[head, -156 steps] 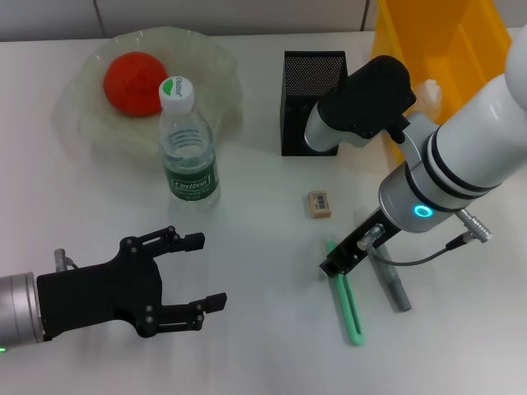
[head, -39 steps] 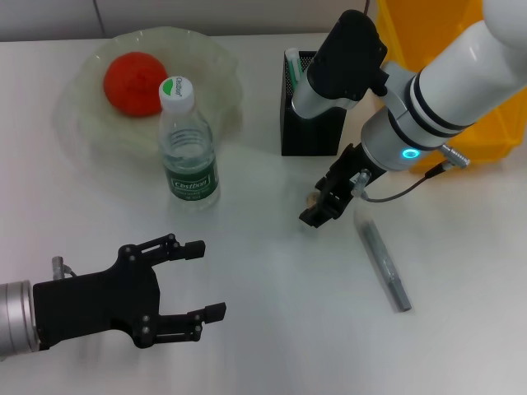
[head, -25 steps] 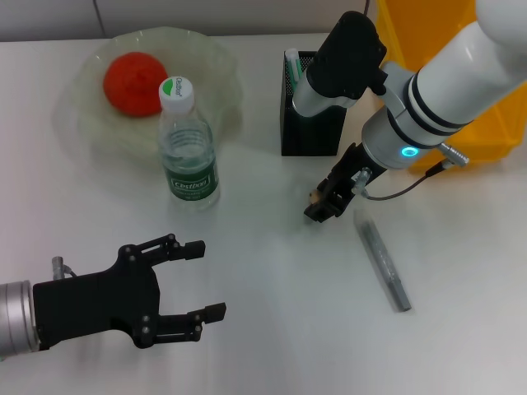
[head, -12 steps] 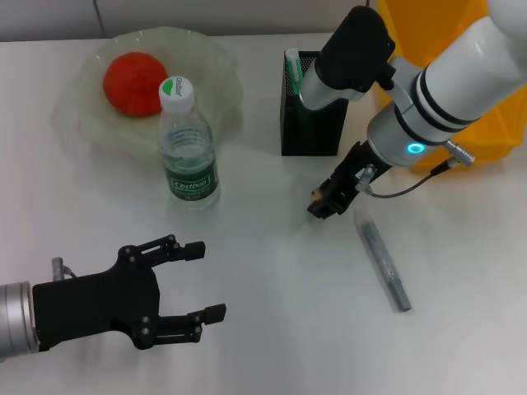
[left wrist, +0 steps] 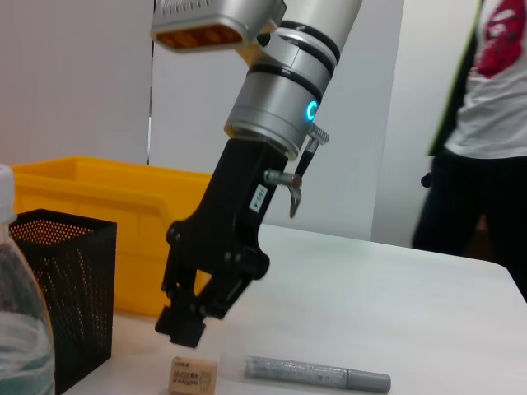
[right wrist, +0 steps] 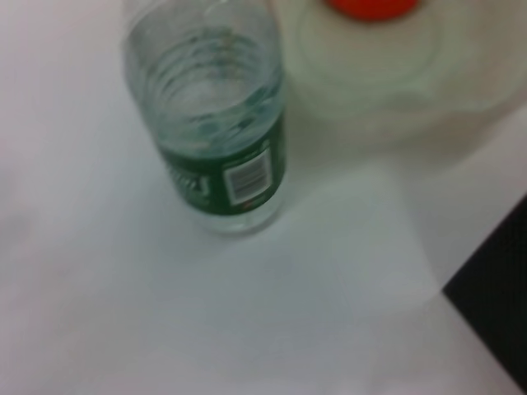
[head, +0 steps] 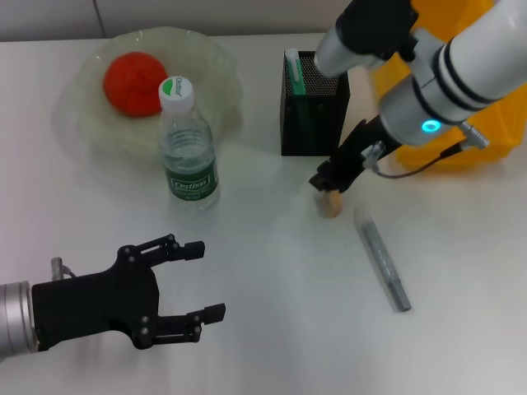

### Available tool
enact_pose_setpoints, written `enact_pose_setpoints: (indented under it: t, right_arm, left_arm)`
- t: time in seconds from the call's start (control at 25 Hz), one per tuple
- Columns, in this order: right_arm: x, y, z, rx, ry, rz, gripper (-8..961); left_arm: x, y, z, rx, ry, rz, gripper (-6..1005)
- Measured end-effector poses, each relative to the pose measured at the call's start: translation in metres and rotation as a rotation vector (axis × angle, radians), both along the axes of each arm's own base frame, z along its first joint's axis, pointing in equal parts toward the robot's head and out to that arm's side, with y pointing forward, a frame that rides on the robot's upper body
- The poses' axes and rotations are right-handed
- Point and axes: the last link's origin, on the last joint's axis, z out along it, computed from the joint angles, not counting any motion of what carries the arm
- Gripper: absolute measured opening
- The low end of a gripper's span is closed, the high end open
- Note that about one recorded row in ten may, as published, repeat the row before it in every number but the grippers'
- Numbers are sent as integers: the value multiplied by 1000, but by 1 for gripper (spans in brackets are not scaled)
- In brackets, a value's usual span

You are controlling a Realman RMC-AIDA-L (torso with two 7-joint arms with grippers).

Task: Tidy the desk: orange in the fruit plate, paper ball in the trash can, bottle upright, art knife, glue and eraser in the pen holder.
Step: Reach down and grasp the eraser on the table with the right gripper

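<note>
White tabletop (head: 272,329) spreads wide, with plenty of bare room toward the near edge. Up at the far side, the right gripper (head: 328,180) hangs just in front of the black mesh pen holder (head: 313,115), its fingers together and empty as far as the left wrist view shows. And look, the eraser (head: 331,204) lies on the tabletop directly beneath the fingertips, a clear gap between them; half a second ago it was tucked up against those fingers, and the arm has since lifted and swung toward the holder. A green item (head: 293,66) stands inside the holder at its corner. The grey art knife (head: 382,257) lies flat, just beyond the eraser, toward the yellow bin (head: 436,33). The left gripper (head: 198,280) rests near the front, fingers spread wide, unchanged. The bottle (head: 186,148) stands upright beside the fruit plate (head: 206,58) holding the orange (head: 132,82).
</note>
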Motion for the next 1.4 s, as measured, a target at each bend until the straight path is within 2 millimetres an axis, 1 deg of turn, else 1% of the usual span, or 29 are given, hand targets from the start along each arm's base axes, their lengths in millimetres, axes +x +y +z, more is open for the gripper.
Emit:
enact_pose_setpoints:
  t: [0.12, 0.24, 0.28, 0.4, 0.6, 0.76, 0.88, 1.08, 1.4]
  right_arm:
    - [0, 1, 7, 32, -10, -19, 168]
    - [1, 1, 9, 47, -14, -56, 192]
    - [0, 0, 9, 53, -9, -104, 200]
    - [0, -1, 8, 62, -2, -154, 224]
    - [-1, -2, 6, 68, 0, -191, 263]
    - [3, -2, 3, 65, -8, -219, 295]
    - [6, 0, -2, 67, -14, -236, 472]
    - [12, 4, -10, 73, -22, -262, 466]
    - [19, 8, -18, 78, -35, -280, 219]
  left_arm:
    - [0, 0, 0, 0, -1, -1, 857]
    - [0, 0, 0, -1, -1, 0, 857]
    - [1, 1, 0, -1, -1, -1, 857]
    - [1, 1, 0, -1, -1, -3, 857]
    - [2, 3, 0, -1, -1, -7, 857]
    - [3, 4, 0, 1, 1, -9, 857]
    - [3, 4, 0, 1, 2, -10, 857]
    - [3, 4, -1, 1, 2, -10, 857]
    - [1, 3, -1, 3, 3, -6, 857]
